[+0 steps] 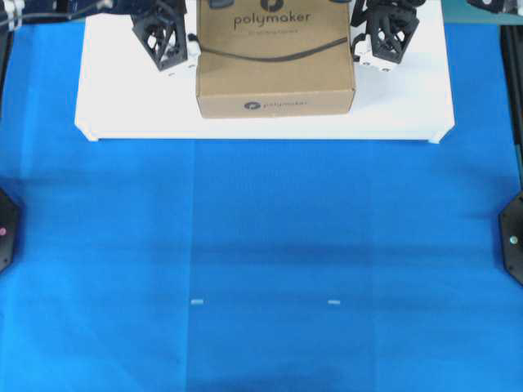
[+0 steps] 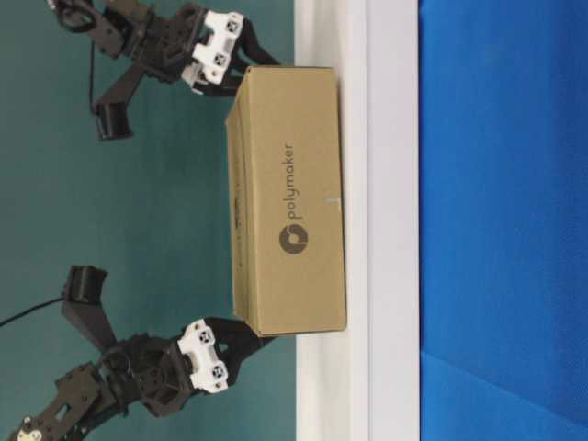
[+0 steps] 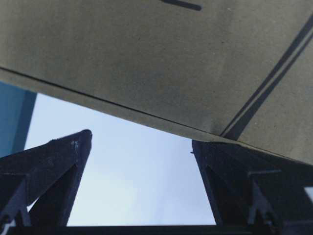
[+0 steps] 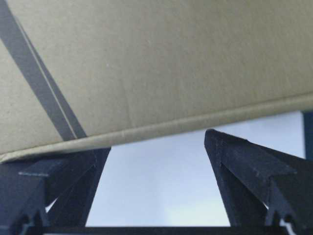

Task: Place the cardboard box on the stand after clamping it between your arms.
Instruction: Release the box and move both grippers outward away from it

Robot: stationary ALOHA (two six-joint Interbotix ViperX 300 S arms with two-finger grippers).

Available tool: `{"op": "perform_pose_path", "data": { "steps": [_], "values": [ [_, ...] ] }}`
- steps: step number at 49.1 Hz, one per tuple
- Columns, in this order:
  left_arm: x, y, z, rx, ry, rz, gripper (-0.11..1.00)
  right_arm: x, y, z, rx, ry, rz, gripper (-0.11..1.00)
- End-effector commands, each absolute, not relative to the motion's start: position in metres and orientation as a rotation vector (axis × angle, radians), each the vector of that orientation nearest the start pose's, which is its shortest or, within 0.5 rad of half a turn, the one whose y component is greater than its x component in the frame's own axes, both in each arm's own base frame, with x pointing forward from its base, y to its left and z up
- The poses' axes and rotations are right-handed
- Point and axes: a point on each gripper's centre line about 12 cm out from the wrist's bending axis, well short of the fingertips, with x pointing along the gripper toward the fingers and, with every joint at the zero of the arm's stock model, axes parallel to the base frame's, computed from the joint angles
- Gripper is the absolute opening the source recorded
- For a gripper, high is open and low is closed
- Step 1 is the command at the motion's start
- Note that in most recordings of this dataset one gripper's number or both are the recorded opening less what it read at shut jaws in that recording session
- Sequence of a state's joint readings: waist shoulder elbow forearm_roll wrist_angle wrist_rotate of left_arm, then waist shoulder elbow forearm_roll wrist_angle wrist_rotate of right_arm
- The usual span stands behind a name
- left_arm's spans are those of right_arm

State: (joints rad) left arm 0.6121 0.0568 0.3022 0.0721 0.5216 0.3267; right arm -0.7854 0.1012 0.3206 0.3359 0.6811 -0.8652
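Box (image 1: 275,69) resting flat on stand (image 1: 122,106); left tool (image 1: 165,37) and right tool (image 1: 384,34) spread wide, holding nothing, close at its sides; best drawn straight outward, slowly, without nudging the cardboard.

Two black arms with lattice-built grippers

The left gripper (image 1: 167,41) and right gripper (image 1: 386,37) are matte black, their fingers (image 3: 54,161) skeletal triangular frames with open struts. Each carries a white block (image 2: 207,356) at the finger base dotted with small dark screw holes. A thin black cable (image 2: 28,312) trails from one arm's black boxy links.
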Motion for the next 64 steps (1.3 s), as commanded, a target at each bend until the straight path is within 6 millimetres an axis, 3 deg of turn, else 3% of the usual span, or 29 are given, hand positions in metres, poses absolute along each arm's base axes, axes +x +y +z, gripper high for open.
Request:
{"op": "perform_pose_path", "data": {
  "steps": [1, 23, 36, 42, 48, 56, 64],
  "values": [
    [0.363, 0.241, 0.244, 0.1, 0.859, 0.427, 0.81, 0.328, -0.282, 0.231, -0.055, 0.929, -0.258, 0.98],
    [0.348, 0.259, 0.244, 0.115, 0.87, 0.46, 0.81, 0.302, -0.255, 0.21, 0.0, 0.992, -0.225, 0.98],
    [0.339, 0.262, 0.241, 0.099, 0.893, 0.471, 0.81, 0.28, -0.275, 0.208, 0.009, 0.972, -0.327, 0.98],
    [0.332, 0.259, 0.238, 0.089, 0.919, 0.466, 0.81, 0.282, -0.282, 0.212, -0.012, 0.934, -0.371, 0.98],
    [0.318, 0.256, 0.238, 0.07, 0.947, 0.475, 0.81, 0.274, -0.277, 0.21, 0.018, 0.952, -0.365, 0.97],
    [0.295, 0.247, 0.254, 0.075, 0.923, 0.5, 0.81, 0.253, -0.265, 0.214, 0.075, 0.946, -0.404, 0.97],
    [0.276, 0.226, 0.272, 0.079, 0.865, 0.514, 0.81, 0.238, -0.245, 0.236, 0.063, 0.89, -0.43, 0.97]
  ]
}}
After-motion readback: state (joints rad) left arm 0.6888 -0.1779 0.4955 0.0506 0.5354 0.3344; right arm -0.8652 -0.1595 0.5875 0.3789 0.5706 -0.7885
